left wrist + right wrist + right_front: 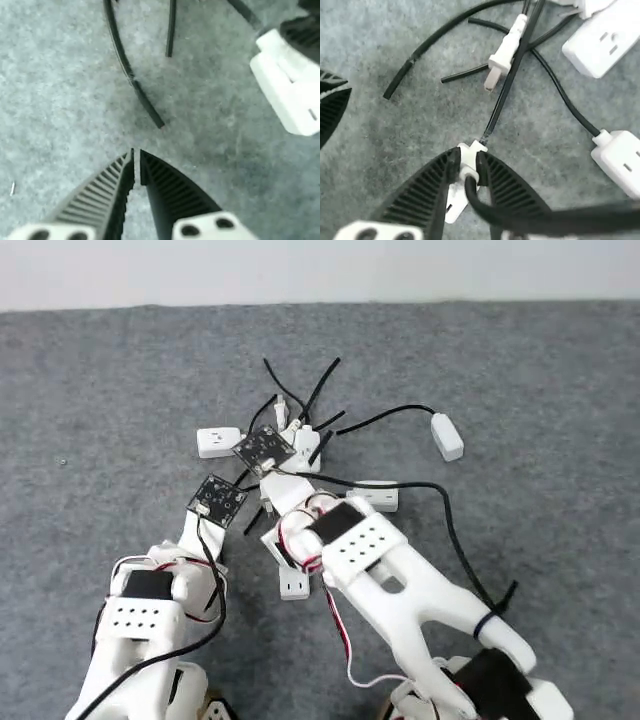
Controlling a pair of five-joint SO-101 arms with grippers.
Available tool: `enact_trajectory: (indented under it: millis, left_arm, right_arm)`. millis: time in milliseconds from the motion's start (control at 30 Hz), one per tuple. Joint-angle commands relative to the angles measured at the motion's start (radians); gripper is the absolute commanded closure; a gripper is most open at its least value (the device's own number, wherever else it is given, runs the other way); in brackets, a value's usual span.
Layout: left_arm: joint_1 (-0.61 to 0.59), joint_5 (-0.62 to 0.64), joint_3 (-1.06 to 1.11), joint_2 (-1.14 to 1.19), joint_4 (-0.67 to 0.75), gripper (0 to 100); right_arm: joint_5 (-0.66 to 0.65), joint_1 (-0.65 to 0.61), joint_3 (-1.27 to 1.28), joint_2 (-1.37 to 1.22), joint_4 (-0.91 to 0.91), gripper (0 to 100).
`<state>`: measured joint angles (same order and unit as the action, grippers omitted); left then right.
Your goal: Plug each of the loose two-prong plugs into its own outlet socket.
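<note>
Plug (pixel 452 202) is pinched in right gripper (pixel 467 155); second plug (pixel 504 50) lies ahead at twelve o'clock (at least three plugs counted). Left gripper (pixel 136 154) nearly closed, empty.

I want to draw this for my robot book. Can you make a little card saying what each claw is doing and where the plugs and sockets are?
Surface: grey mat
Left claw: shut, empty, by a black cord end
Right claw: shut on a white plug with a black cord
Loose plugs: white, lying on the mat, not plugged in
Sockets: five outlet blocks, all white, nothing plugged in
</note>
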<state>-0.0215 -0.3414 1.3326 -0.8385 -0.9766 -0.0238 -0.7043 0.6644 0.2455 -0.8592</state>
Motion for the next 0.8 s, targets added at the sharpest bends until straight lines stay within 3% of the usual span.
enact_trajectory:
  millis: [0, 233, 400, 767]
  left_arm:
    - [-0.012, 0.015, -0.019, -0.018, 0.025, 98]
    - [-0.012, 0.015, -0.019, -0.017, 0.025, 98]
    - [-0.012, 0.015, -0.019, -0.017, 0.026, 98]
    - [-0.012, 0.015, -0.018, -0.021, 0.026, 98]
  right_arm:
    - [0.037, 0.005, 0.035, 0.088, 0.028, 99.1]
    - [0.038, 0.005, 0.169, 0.133, 0.094, 99.1]
    - [-0.048, -0.036, 0.290, 0.130, 0.160, 99.1]
    - [-0.046, -0.044, 0.206, 0.038, 0.102, 95.1]
